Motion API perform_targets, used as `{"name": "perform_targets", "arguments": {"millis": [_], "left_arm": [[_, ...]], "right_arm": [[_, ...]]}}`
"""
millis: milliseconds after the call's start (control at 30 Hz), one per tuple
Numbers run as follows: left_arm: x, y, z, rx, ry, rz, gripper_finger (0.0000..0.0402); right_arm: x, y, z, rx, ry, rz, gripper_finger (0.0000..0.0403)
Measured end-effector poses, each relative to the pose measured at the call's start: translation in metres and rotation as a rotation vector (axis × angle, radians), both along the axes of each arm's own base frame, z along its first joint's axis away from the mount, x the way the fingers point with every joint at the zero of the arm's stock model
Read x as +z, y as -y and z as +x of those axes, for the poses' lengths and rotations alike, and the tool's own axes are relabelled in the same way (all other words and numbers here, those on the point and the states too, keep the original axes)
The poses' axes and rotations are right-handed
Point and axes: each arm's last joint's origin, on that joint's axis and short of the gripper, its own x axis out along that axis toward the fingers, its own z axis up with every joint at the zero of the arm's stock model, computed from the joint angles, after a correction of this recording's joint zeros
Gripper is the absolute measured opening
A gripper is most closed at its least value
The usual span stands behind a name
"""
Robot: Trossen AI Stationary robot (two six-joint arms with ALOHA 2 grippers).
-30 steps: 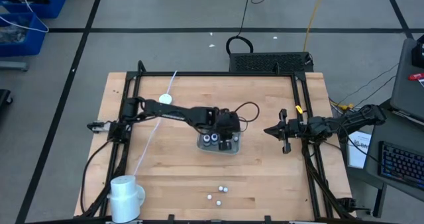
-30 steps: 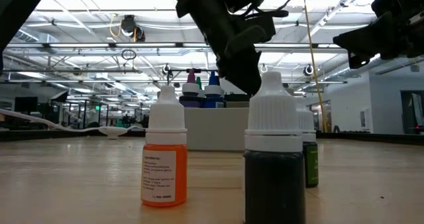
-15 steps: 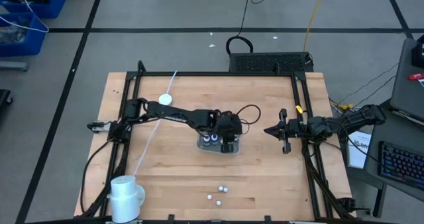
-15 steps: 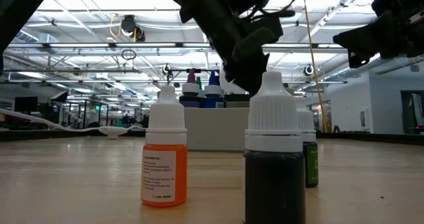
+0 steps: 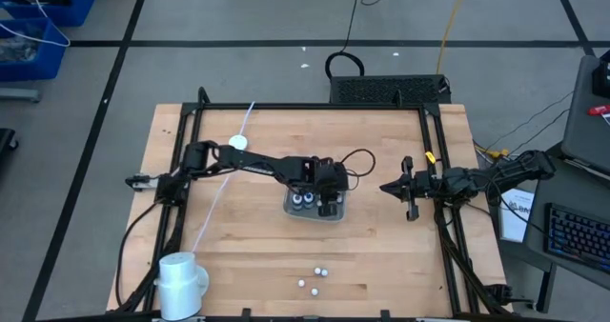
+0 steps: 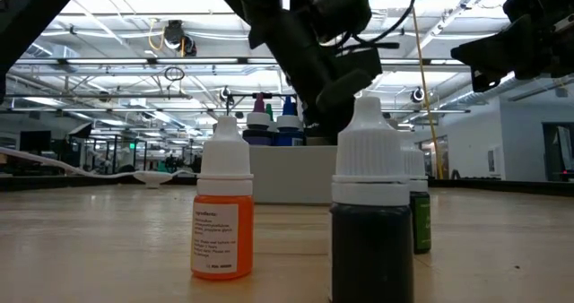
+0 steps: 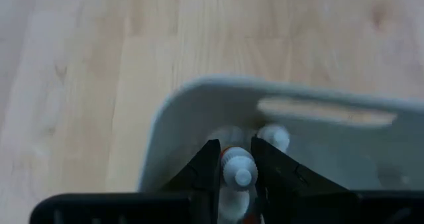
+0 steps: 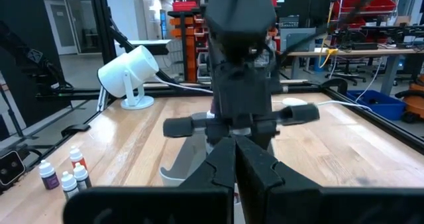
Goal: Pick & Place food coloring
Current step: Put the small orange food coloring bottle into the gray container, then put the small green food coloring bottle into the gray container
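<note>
A grey tray [image 5: 340, 215] sits at mid-table with several food coloring bottles [image 5: 303, 200] standing in it; their purple and blue tops [image 6: 273, 113] show in the low view. My left gripper [image 7: 236, 146] reaches over the tray, shut on another white-capped bottle [image 7: 237, 168]. Four more bottles [image 5: 314, 276] stand near the table's front edge, among them an orange one [image 6: 222, 215], a dark one [image 6: 371, 215] and a green one [image 6: 420, 212]. My right gripper [image 5: 385, 187] waits shut at the right. My left gripper pinches the bottle's white cap [image 7: 232, 163] between its two fingers, one on each side. The fingers slant down from the table's left side. The bottle is inside the tray's outline, beside the standing bottles; whether its bottom rests on the tray floor I cannot tell.
A white lamp-like thing [image 5: 181, 276] stands at the front left corner. A white round piece [image 5: 238, 143] with a pale cord lies at the far left. A black frame [image 5: 315, 108] runs around the table's edges. Bare wood lies between the tray and the front bottles.
My left gripper has sunk toward the tray with the bottle still between its fingers, without turning. The right arm has kept still.
</note>
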Motion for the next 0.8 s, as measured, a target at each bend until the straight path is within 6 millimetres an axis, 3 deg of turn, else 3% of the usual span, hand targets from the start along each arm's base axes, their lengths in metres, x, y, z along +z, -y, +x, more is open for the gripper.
{"name": "perform_targets", "arguments": {"millis": [300, 567, 800], "left_arm": [[-0.004, -0.003, 0.001, 0.012, -0.006, -0.005, 0.0074], [-0.003, -0.003, 0.002, 0.013, 0.004, -0.006, 0.0141], [0.007, -0.003, 0.003, 0.009, 0.028, -0.004, 0.0167]], "right_arm": [[0.000, 0.000, 0.000, 0.000, -0.002, -0.001, 0.0000], [0.000, 0.000, 0.000, 0.000, -0.003, -0.001, 0.0000], [0.000, 0.000, 0.000, 0.000, -0.003, -0.001, 0.0000]]}}
